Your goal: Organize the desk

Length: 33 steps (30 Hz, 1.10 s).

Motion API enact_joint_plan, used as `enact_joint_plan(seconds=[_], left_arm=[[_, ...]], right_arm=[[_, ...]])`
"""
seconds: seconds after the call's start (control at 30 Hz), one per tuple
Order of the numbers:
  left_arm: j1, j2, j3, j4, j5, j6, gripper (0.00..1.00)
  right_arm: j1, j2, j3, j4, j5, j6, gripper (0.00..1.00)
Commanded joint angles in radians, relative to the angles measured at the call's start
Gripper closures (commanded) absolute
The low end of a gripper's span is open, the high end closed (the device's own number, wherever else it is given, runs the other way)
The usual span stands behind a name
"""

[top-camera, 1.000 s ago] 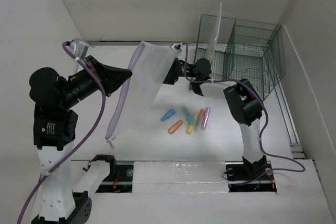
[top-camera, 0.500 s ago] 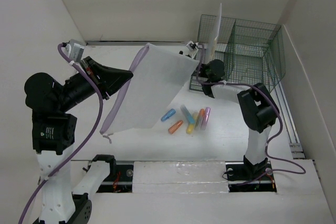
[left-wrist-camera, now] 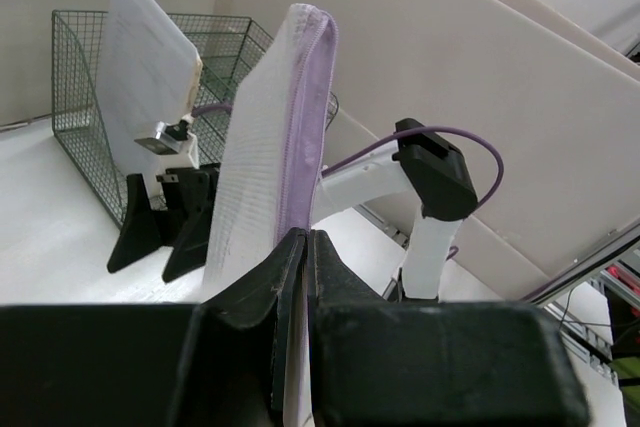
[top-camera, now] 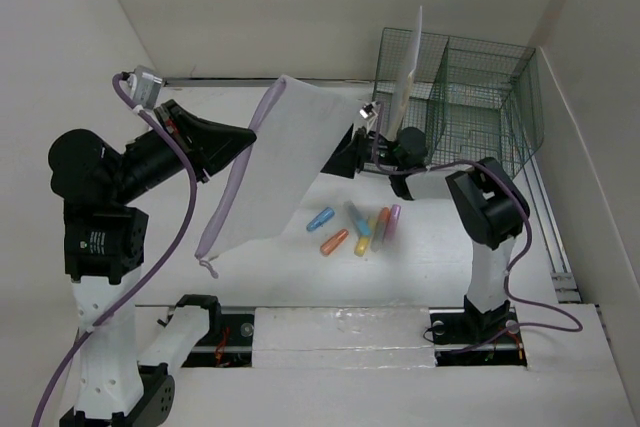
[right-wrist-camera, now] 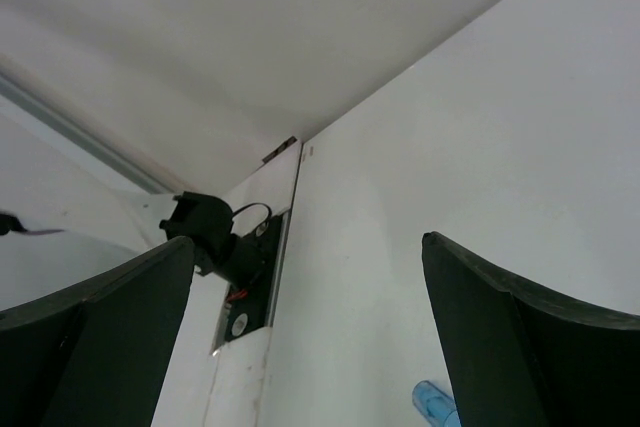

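Hanging above the left half of the tabletop (top-camera: 420,272), toward its far edge, the left tool (top-camera: 243,143) is clamped on the purple zipper edge of a white mesh pouch (top-camera: 285,157); the left wrist view shows both fingers (left-wrist-camera: 285,272) pressed tight against the zipper seam. The pouch is lifted clear of the tabletop and slopes down toward the near edge, its zipper pull dangling free at the low end. The right tool (top-camera: 345,152) sits low over the middle of the tabletop's far part, jaws spread wide with nothing between them, the white surface and the tip of a blue marker (right-wrist-camera: 435,409) showing in the gap. It appears to be just beside the pouch's right edge, though contact cannot be judged from above. A cluster of coloured markers (top-camera: 360,229) lies on the tabletop near its centre, below and between the two tools. A dark green wire rack (top-camera: 475,112) stands at the far right corner, with a white sheet (top-camera: 405,72) upright in its left compartment.
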Motion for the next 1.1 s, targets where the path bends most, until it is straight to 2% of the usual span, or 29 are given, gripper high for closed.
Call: enact_joint_plan(seconds=[0.0,0.3,0.53,0.9,1.07], left_arm=[[-0.004,0.003,0.052,0.057,0.014,-0.007,1.00],[-0.004,-0.012,0.023,0.080,0.022,-0.025,1.00],[-0.004,-0.031,-0.011,0.090,0.019,-0.031,1.00],[-0.004,-0.052,-0.064,0.134,0.013,-0.056,1.00],[-0.004,-0.060,-0.086,0.125,-0.015,-0.036,1.00]], right_arm=[[0.011,-0.102,-0.047,0.508,-0.024,-0.033,0.00],[0.041,-0.150,-0.040,0.522,0.021,-0.049,0.00],[0.070,-0.105,0.158,0.524,0.039,0.033,0.00],[0.123,-0.151,0.215,0.522,0.035,0.053,0.00],[0.160,-0.221,0.157,0.524,0.045,0.025,0.05]])
